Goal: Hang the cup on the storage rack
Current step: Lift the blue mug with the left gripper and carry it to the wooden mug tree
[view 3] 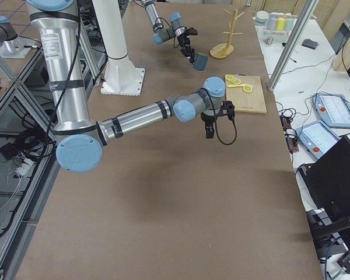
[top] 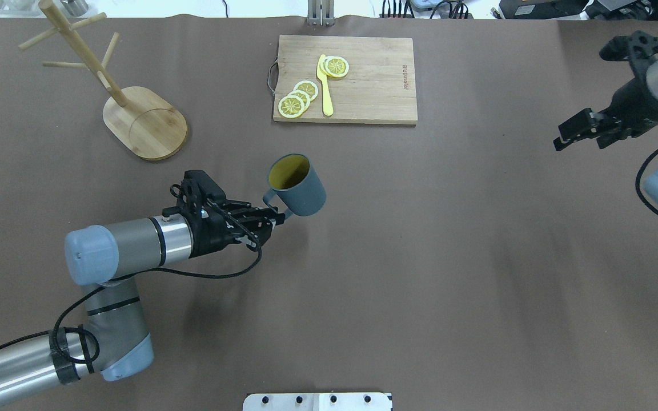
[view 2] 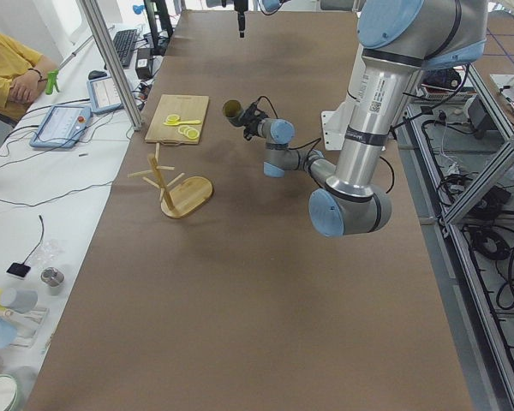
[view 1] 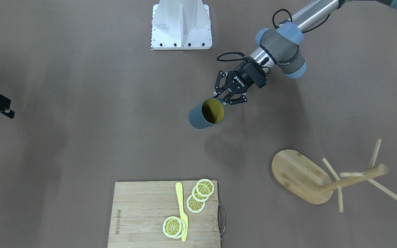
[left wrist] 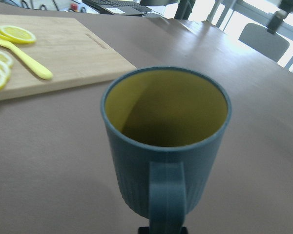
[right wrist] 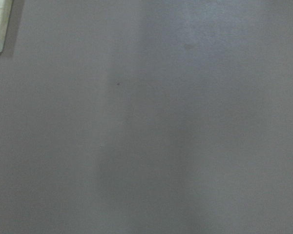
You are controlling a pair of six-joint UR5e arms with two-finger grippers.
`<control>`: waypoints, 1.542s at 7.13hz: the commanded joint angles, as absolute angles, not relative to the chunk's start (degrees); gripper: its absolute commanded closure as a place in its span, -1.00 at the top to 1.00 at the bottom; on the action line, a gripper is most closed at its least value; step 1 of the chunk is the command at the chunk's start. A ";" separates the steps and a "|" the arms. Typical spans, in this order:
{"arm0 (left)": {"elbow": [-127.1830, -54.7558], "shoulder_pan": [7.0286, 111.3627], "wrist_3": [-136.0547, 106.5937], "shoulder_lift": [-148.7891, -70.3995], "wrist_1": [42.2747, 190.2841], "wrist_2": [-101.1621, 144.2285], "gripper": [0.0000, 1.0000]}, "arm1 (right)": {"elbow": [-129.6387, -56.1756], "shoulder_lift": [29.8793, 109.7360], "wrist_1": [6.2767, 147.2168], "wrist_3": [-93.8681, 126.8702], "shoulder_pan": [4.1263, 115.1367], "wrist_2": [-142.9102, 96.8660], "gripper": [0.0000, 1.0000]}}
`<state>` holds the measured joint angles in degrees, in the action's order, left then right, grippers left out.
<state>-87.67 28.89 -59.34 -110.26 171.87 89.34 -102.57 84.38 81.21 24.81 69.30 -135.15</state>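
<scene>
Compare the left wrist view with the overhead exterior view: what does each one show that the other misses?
Only the left wrist view: the cup at close range, its handle seen head-on.
Only the overhead: the left gripper with its jaws closed on that handle, the storage rack standing upright farther out on the table with nothing hung on it, and the right gripper, open, near the view's right edge.
Both: the cup's yellowish inside, the cutting board, the lemon slices and the yellow utensil.
</scene>
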 commanded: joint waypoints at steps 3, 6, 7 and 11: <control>-85.97 45.74 -111.67 -110.39 176.04 95.22 -1.00 | -101.52 90.17 81.21 19.78 75.05 -134.21 1.00; -79.13 52.28 -133.79 -115.91 179.36 98.36 -1.00 | -101.60 90.26 81.12 19.60 75.15 -133.68 1.00; -77.80 52.73 -139.86 -115.93 181.91 95.74 -1.00 | -101.60 90.18 81.12 19.60 75.06 -133.68 1.00; -73.13 53.43 -156.95 -114.44 193.62 93.61 -1.00 | -101.69 89.56 81.12 19.86 75.06 -133.68 1.00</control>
<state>-74.54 53.11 -153.38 -114.93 190.94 94.30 -101.67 89.72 81.12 19.76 75.06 -133.68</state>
